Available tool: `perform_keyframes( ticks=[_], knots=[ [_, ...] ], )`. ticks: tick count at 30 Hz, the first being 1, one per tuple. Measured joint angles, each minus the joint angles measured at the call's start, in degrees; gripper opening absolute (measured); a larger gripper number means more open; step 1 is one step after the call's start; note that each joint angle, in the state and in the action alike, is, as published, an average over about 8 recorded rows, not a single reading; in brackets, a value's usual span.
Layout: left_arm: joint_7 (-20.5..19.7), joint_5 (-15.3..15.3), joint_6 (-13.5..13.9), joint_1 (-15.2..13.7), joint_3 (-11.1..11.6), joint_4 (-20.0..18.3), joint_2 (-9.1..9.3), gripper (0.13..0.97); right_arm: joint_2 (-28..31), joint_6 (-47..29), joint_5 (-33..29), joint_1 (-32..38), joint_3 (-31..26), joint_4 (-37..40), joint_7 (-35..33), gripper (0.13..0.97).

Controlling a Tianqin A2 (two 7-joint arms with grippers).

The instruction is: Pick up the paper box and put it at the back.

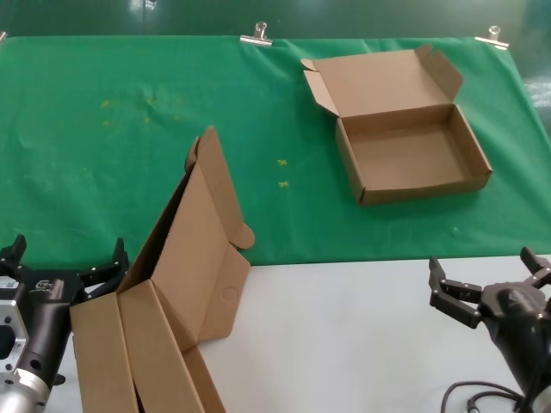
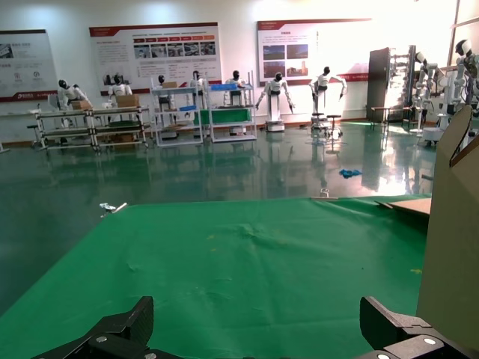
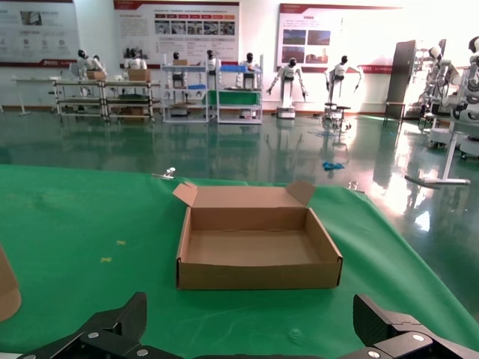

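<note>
The paper box (image 1: 405, 138) lies open on the green cloth (image 1: 129, 129) at the back right, its lid folded back with two side flaps up. It also shows in the right wrist view (image 3: 258, 250), empty inside. My right gripper (image 1: 489, 277) is open and empty over the white tabletop at the front right, well short of the box. Its fingertips (image 3: 378, 321) show wide apart. My left gripper (image 1: 65, 256) is open and empty at the front left, next to the bunched boxes; its fingertips (image 2: 135, 318) are spread over the cloth.
A bunch of similar brown cardboard boxes (image 1: 181, 292) leans at the front left, half on the cloth, half on the white tabletop (image 1: 344, 335); one edge shows in the left wrist view (image 2: 453, 239). Silver clips (image 1: 256, 34) hold the cloth's far edge.
</note>
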State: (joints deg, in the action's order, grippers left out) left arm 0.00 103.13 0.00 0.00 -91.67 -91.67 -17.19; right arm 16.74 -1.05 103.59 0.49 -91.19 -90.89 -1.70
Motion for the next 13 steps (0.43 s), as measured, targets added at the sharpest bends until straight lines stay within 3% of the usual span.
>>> perform_keyframes(
  ticks=[13],
  knots=[
    [0.0,0.0,0.0,0.0,0.0,0.0,0.0,0.966,0.02,0.05,-0.02,-0.03,-0.02,-0.04,0.08,0.966]
  ],
)
